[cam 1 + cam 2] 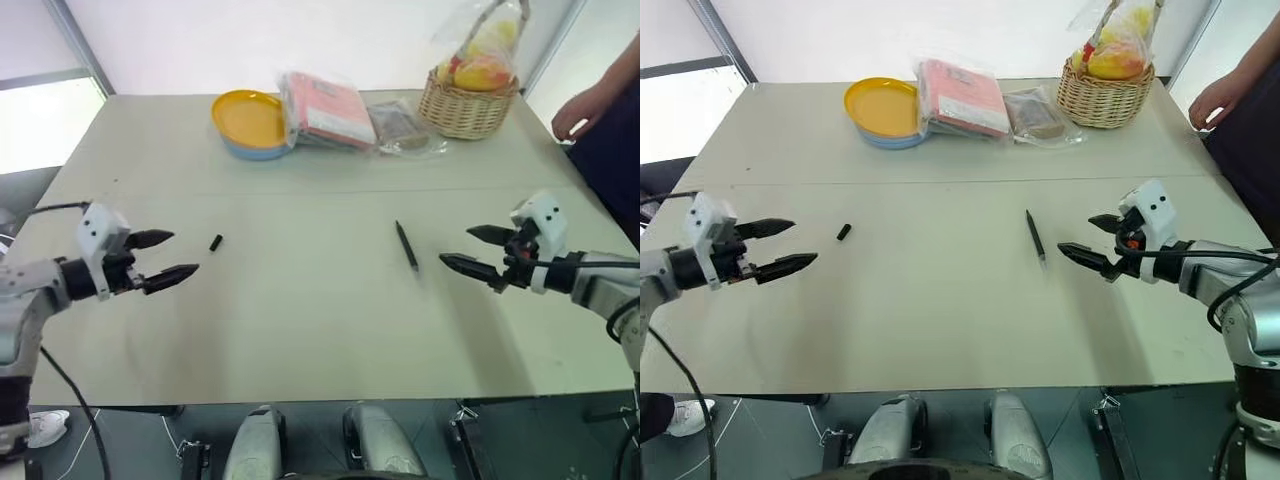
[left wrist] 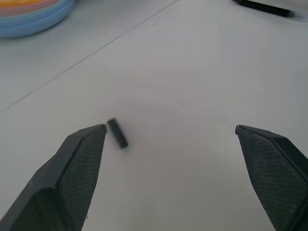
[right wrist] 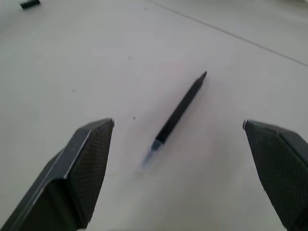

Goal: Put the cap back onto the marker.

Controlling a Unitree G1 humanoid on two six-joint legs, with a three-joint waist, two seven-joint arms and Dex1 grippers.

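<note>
The cap (image 1: 215,242) is a tiny black cylinder lying on the pale table, left of centre. My left gripper (image 1: 170,256) hovers open just to its left, fingers pointing toward it; in the left wrist view the cap (image 2: 117,133) lies close to one fingertip (image 2: 89,144). The marker (image 1: 406,245) is a slim dark stick lying flat right of centre. To the marker's right, my right gripper (image 1: 468,249) stands open and empty, aimed at it. The right wrist view has the marker (image 3: 178,113) on the table ahead of the spread fingers.
At the back of the table (image 1: 300,330) sit stacked yellow and blue plates (image 1: 250,122), plastic-wrapped packets (image 1: 325,110) and a wicker basket of fruit (image 1: 468,100). A person's hand (image 1: 575,110) rests near the far right corner.
</note>
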